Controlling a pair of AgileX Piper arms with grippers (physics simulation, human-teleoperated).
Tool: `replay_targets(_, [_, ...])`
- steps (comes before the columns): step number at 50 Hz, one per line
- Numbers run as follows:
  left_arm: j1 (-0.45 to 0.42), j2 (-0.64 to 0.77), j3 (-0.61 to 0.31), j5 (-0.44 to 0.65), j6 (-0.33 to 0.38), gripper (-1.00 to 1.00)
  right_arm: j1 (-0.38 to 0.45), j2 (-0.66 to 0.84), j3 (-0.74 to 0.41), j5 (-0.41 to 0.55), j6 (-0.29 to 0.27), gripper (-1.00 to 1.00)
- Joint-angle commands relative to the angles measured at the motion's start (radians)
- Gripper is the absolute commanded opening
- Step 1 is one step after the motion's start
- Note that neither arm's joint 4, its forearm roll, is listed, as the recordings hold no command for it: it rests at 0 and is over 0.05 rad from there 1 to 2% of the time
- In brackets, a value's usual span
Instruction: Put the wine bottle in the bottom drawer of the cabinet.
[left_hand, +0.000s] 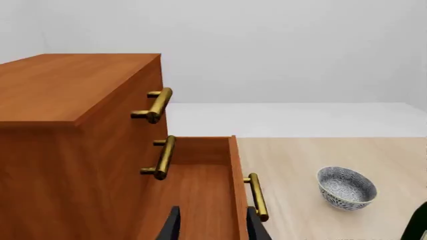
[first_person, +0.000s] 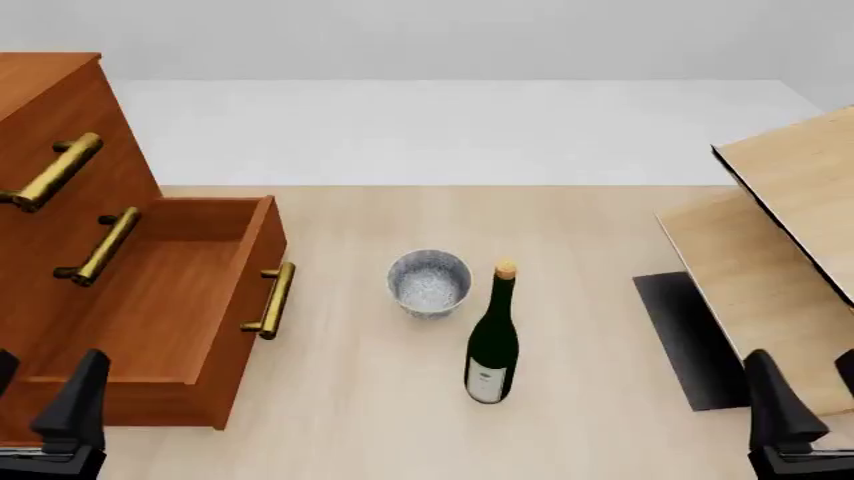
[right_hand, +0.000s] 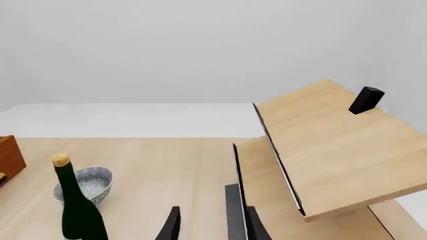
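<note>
Glossy green glass wine bottle (first_person: 493, 345), polished reddish wood cabinet (first_person: 54, 110) with brass handles, pale matt table (first_person: 360, 400).

**Lighting and render quality, all three views**

Even, bright, diffuse light; no single source can be placed. Table (first_person: 360, 400) pale and uniformly lit, with no hot spots. Shadows are very weak: only faint soft shading on the table right at the base of the wine bottle (first_person: 493, 340) and under the bowl (first_person: 429, 282) just beside it. Brass handle (first_person: 271, 300) left of the bottle carries small soft highlights; bottle glass shows a thin pale sheen, no glare. Inside of the bottom drawer (first_person: 160, 300) reads slightly darker than its rim. Everything sharp from near to far, no motion blur, no visible edge distortion. Background flat grey-white, featureless
</note>
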Motion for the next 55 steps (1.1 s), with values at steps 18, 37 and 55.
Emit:
replay_targets(18, [0.007,0.005,-0.008,0.001,0.007,1.00,0.002,0.036,-0.002,-0.038,0.013,1.00])
replay_targets(37, [0.002,0.226,-0.260,0.024,0.011,1.00,0.010,0.021,-0.001,-0.020,0.027,1.00])
replay_targets(55, [-0.009,0.564,-0.590,0.176,0.042,1.00,0.016,0.010,-0.003,-0.005,0.031,1.00])
